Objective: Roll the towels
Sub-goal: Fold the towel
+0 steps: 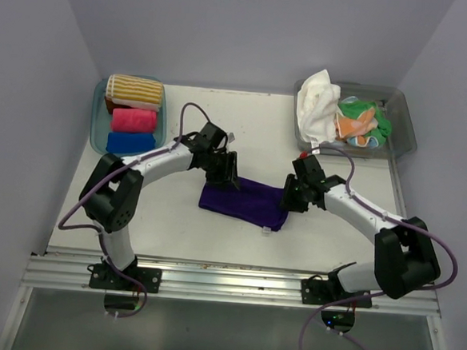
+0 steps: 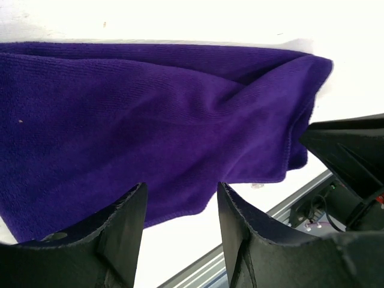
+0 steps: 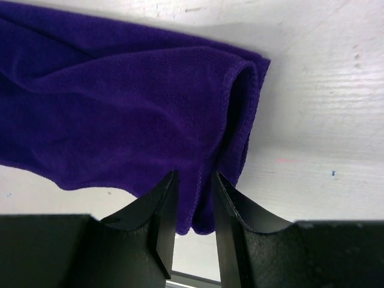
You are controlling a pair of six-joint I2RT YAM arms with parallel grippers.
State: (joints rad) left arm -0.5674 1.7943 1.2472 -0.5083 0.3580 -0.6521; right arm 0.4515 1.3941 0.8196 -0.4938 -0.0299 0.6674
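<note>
A purple towel (image 1: 244, 201) lies folded into a long band in the middle of the table. My left gripper (image 1: 227, 173) is open at its far left end. In the left wrist view the open jaws (image 2: 182, 210) hover over the towel's (image 2: 150, 120) near edge, holding nothing. My right gripper (image 1: 290, 196) is at the towel's right end. In the right wrist view (image 3: 195, 204) it is part open over the folded corner of the towel (image 3: 120, 108). Rolled striped (image 1: 133, 90), pink (image 1: 133, 120) and blue (image 1: 130, 142) towels lie in the left tub.
The left tub (image 1: 98, 125) stands at the back left. A clear tub (image 1: 405, 131) at the back right holds loose white (image 1: 317, 101), green (image 1: 358, 110) and orange (image 1: 355, 129) towels. The table's metal rail (image 1: 234, 283) runs along the near edge. Walls close in on both sides.
</note>
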